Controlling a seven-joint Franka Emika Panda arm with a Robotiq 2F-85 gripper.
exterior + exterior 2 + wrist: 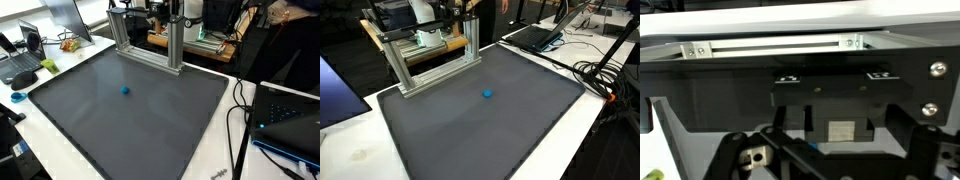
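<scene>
A small blue ball lies alone on the dark grey mat, also seen as the ball on the mat. The white arm sits high up behind an aluminium frame, far from the ball, and its gripper is not clear in either exterior view. In the wrist view my gripper is open. Its dark fingers stand wide apart at the bottom with nothing between them. It faces the frame's rail and a black block close up.
The aluminium frame stands along the mat's back edge. Laptops and clutter sit on the white table beside the mat. Black cables trail along another side, next to a dark laptop.
</scene>
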